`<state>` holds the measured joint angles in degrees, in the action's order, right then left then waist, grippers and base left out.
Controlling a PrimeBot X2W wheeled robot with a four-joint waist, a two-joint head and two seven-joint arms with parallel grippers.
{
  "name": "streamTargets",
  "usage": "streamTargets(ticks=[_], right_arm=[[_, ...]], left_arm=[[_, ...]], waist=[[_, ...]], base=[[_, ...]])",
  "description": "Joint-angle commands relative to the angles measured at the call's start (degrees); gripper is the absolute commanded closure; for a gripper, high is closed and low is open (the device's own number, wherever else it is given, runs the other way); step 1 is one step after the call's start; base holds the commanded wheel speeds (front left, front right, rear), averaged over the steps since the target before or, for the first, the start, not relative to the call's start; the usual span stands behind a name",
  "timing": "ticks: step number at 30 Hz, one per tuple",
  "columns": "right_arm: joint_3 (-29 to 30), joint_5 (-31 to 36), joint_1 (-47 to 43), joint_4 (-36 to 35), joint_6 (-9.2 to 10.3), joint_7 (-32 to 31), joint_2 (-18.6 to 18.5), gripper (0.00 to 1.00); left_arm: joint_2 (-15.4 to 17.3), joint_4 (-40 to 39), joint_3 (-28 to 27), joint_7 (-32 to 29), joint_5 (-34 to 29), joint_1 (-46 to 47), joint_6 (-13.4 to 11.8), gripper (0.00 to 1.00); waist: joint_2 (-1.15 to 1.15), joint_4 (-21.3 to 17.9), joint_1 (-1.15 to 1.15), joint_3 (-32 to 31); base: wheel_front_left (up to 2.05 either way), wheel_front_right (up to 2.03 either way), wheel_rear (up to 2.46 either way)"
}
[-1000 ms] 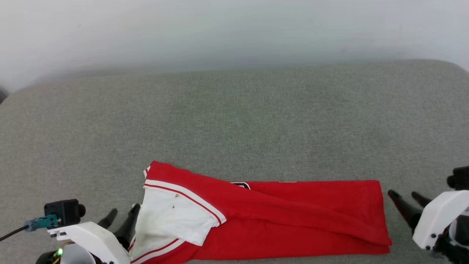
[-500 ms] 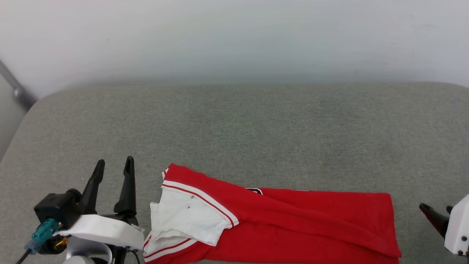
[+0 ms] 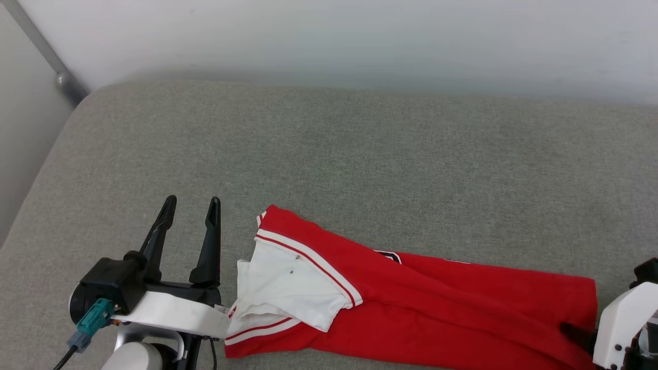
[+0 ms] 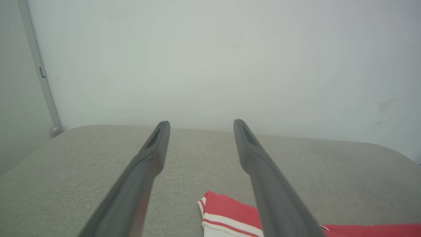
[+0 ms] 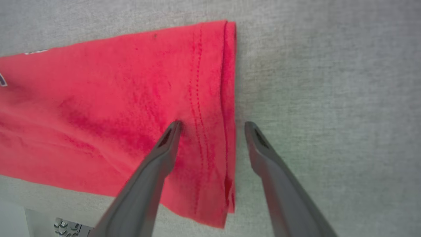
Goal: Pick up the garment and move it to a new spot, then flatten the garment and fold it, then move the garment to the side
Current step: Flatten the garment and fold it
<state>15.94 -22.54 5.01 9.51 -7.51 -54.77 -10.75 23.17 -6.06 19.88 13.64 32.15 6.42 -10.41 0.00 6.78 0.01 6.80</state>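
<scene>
- A grey cushion (image 3: 360,154) stretches back to a pale wall (image 3: 360,36), with a red shirt (image 3: 437,303) laid out across its near edge.
- My left gripper (image 3: 193,199) stands with its jaws spread wide. Both dark fingers point toward the wall, with bare cushion between them.
- My right gripper (image 5: 213,125) is just as wide open and straddles the hem (image 5: 227,98). One finger is over red cloth and the other over grey cushion. I cannot tell whether either tip touches down.
- The shirt lies folded into a long band, sleeve end toward my left and hem end toward my right.
- A white sleeve (image 3: 288,288) with red-and-white stripe trim sits on top at the left end, just beside my left gripper.
- A sliver of black, white-edged print (image 3: 388,255) peeks out along the far fold of the band.
- A teal connector (image 3: 90,318) and its dark cable hang off my left wrist.
- A grey metal post (image 3: 51,61) slants down the wall past the cushion's far left corner.
</scene>
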Motion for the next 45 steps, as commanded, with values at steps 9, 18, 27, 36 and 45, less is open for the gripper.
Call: streamTargets(ticks=[9,18,27,36,45], right_arm=[[-2.87,-2.10,1.44,6.80,0.03,-2.13,2.13,1.00],[-5.29,-3.63,4.66,3.79,0.03,-0.30,-1.48,1.00],[0.14,-1.75,5.20,-0.74,0.04,-2.25,-5.24,1.00],[12.42,0.89,4.63,-4.04,0.04,-5.69,-7.67,1.00],[12.30,-10.14,8.55,-4.71,0.04,-13.86,3.23,1.00]], left_arm=[[-0.01,-0.18,0.58,0.00,-0.56,1.14,-0.32,0.00],[0.98,0.60,0.70,-0.87,-0.90,0.01,-1.06,0.00],[0.94,1.07,1.53,-1.95,-1.77,-1.23,-2.55,0.00],[0.85,1.62,2.08,-1.52,-1.73,-1.50,-2.77,0.00],[1.33,1.10,1.03,-1.30,-1.34,-1.68,-3.50,0.00]], waist=[[0.00,0.58,-0.01,2.10],[0.00,-0.94,-0.01,0.05],[0.00,-3.62,-0.01,-1.90],[0.00,-5.92,-0.01,-2.52],[0.00,-7.04,-0.01,-2.54]], base=[[0.00,0.00,0.00],[0.00,0.00,0.00],[0.00,0.00,0.00],[0.00,0.00,0.00],[0.00,0.00,0.00]])
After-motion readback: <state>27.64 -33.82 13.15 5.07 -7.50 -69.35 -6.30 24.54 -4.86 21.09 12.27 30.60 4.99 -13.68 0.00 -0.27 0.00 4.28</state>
